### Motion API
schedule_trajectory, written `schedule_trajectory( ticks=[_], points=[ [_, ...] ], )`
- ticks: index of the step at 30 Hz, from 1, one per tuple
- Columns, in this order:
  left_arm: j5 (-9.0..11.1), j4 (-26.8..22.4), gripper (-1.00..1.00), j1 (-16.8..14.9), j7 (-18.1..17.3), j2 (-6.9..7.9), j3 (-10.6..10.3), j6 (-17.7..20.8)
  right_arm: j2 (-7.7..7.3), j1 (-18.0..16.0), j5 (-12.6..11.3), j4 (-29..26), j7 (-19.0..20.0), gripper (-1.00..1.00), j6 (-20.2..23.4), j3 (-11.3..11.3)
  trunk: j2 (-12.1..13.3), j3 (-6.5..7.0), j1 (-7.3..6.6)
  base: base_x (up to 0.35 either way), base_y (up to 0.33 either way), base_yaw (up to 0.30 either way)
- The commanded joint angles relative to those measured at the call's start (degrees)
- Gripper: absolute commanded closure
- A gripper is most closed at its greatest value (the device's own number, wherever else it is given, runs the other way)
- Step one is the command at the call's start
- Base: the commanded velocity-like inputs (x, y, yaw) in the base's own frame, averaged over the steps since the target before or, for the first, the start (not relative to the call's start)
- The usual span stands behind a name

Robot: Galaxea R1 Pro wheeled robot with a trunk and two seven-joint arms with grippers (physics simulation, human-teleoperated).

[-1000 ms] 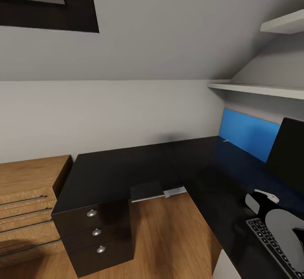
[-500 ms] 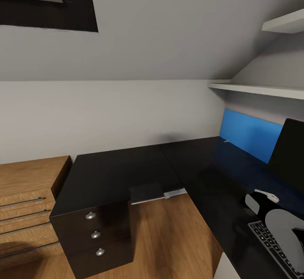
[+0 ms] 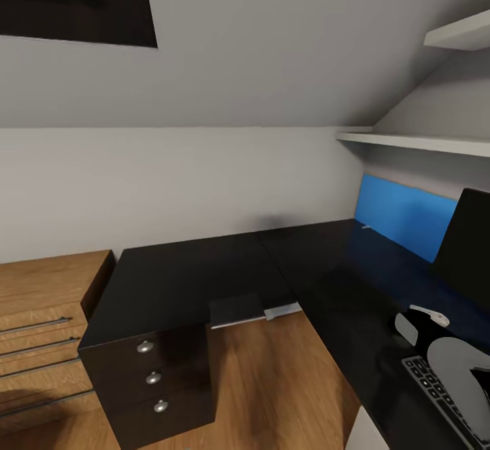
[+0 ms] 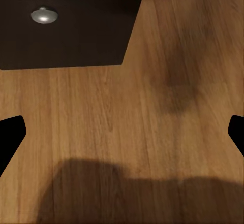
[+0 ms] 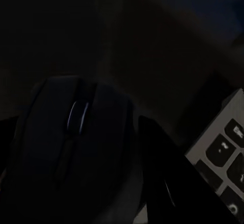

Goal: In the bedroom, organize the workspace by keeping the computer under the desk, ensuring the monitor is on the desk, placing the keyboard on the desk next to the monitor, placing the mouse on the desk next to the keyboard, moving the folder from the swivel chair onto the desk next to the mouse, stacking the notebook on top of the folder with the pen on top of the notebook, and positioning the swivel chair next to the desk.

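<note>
Here the mouse (image 5: 76, 137) sits between the right tool's (image 5: 81, 168) fingers.

No readable text, label, brand, number or sign is found in any view.

Pale marks can be made out on the key caps of the keyboard (image 5: 223, 150) in the right wrist view, but they are too blurred to be read; in the head view the keys at the near right end of the desk (image 3: 204, 273) are too small for any legend to be told. Nothing is printed on the drawer fronts (image 3: 153, 376), the blue back panel (image 3: 401, 215) or the monitor (image 3: 469, 239).
</note>
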Motion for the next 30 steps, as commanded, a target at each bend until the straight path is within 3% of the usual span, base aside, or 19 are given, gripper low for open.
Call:
schedule_trajectory(
  ticks=[1,10,30],
  points=[
    [0.42,-0.12,-1.0,-0.04,0.43,0.07,-0.26,-0.05,0.02,-0.01,-0.31,-0.13,-0.28,1.0,0.01,-0.33,-0.45,-0.24,0.23,0.0,0.0,0.0],
    [0.43,-0.11,-1.0,-0.04,0.44,0.07,-0.26,-0.05,0.02,-0.01,-0.29,-0.13,-0.23,1.0,-0.41,-0.27,-4.06,-1.86,2.2,0.0,0.0,0.0],
    [0.68,0.33,-1.0,-0.04,0.32,0.17,0.14,0.02,0.02,0.0,-0.31,-0.13,-0.23,1.0,-0.35,0.36,-4.46,-2.03,2.42,0.058,0.0,0.0]
  ],
)
